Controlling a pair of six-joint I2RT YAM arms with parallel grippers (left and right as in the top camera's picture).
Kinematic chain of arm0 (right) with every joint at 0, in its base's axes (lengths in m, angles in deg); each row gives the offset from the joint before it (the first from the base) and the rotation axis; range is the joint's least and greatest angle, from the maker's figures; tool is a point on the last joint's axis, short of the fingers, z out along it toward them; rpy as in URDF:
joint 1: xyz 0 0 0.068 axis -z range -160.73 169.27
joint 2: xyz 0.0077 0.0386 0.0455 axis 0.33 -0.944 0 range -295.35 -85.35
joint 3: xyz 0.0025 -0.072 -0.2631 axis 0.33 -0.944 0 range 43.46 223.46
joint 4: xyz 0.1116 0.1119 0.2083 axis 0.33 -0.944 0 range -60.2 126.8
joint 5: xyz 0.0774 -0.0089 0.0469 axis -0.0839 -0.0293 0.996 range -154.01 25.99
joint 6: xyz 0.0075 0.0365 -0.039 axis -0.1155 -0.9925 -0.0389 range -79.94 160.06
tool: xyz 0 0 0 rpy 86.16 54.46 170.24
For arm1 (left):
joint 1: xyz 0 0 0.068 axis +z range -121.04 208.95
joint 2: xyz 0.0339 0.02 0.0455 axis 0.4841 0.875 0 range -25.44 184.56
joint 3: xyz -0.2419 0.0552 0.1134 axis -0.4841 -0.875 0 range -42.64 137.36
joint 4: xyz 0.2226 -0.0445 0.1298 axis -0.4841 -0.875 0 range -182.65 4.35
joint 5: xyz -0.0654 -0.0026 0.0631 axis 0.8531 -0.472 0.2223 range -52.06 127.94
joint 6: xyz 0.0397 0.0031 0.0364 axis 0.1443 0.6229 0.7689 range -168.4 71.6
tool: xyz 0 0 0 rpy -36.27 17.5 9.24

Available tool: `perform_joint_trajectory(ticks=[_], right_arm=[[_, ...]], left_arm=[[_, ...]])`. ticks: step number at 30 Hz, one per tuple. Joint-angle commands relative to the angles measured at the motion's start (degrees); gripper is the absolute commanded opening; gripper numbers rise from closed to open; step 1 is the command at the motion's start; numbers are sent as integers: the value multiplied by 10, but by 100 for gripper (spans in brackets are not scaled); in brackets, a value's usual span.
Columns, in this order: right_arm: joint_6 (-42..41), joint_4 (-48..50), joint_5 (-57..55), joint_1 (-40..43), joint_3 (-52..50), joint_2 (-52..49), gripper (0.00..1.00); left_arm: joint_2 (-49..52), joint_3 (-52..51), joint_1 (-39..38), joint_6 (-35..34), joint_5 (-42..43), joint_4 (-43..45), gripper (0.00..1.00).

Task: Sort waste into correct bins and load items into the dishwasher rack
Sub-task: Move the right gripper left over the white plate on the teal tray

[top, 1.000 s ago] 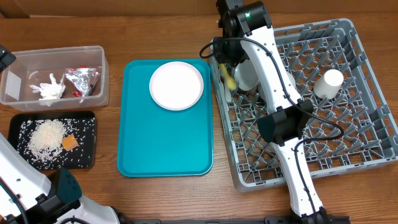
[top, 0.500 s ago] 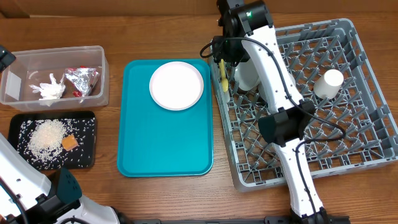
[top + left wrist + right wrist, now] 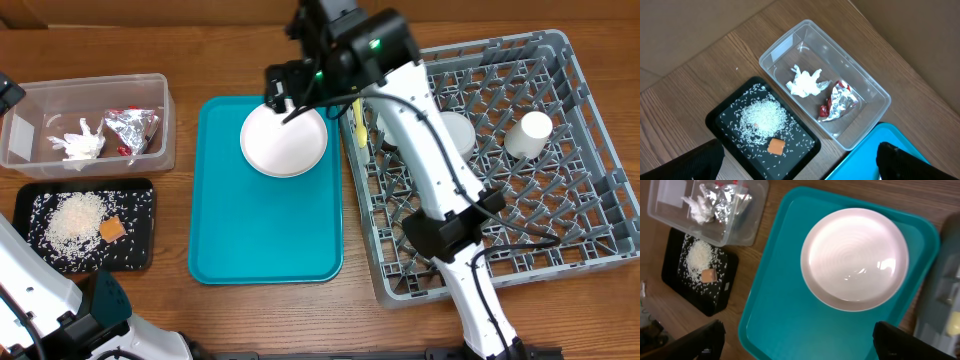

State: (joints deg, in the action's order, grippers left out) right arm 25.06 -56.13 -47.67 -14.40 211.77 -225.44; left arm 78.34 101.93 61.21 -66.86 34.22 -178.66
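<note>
We see the right end effector [image 3: 800,347] hovering over the pinkish-white plate [image 3: 284,138]. Its fingers are spread wide at the two lower corners of the wrist view, and nothing is between them. The plate lies flat in the far right part of the teal tray [image 3: 265,230], close to the far rim and the right rim but touching neither. The near half of the tray is open teal surface.

The tray's right edge runs just beside the left wall of the dishwasher rack [image 3: 560,230], with only a thin strip of worktop [image 3: 180,300] between them. A yellow utensil [image 3: 358,122] lies inside that left wall. A small white cup [image 3: 528,135] stands among the pegs toward the far right. A round white dish [image 3: 458,132] sits between them, partly hidden by the right arm, which crosses the rack from its near edge.

The left end effector [image 3: 802,165] hangs above the bins, fingers wide apart and holding nothing. The clear tub [image 3: 30,105] holds the crumpled napkin [image 3: 82,142], the foil wrapper [image 3: 135,128] and a red sachet [image 3: 824,111] against the foil. Just nearer us, the black tray [image 3: 30,195] carries the rice [image 3: 75,222] and the orange cube [image 3: 112,229]. A band of worktop separates both bins from the teal tray's left edge.
</note>
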Motion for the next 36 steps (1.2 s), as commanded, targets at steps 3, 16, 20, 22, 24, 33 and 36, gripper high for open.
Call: perform_joint_trajectory(ticks=[3, 16, 20, 22, 24, 33, 36], right_arm=[[-126, -28, -191, -29, 6, 31, 95], [-209, -41, -190, -59, 0, 72, 100], [-253, -41, -215, -66, -39, 72, 100], [-286, -41, -236, -66, -74, 72, 100], [-320, -37, -236, -66, -121, 72, 100], [-393, 82, -175, -69, -321, 72, 100], [-410, 125, -169, -69, -362, 72, 100]], left_arm=[[6, -2, 0, 2, -7, 1, 100], [6, -2, 0, 2, -7, 1, 100], [6, -2, 0, 2, -7, 1, 100], [6, -2, 0, 2, -7, 1, 100], [6, -2, 0, 2, -7, 1, 100], [6, -2, 0, 2, -7, 1, 100], [6, -2, 0, 2, -7, 1, 100]])
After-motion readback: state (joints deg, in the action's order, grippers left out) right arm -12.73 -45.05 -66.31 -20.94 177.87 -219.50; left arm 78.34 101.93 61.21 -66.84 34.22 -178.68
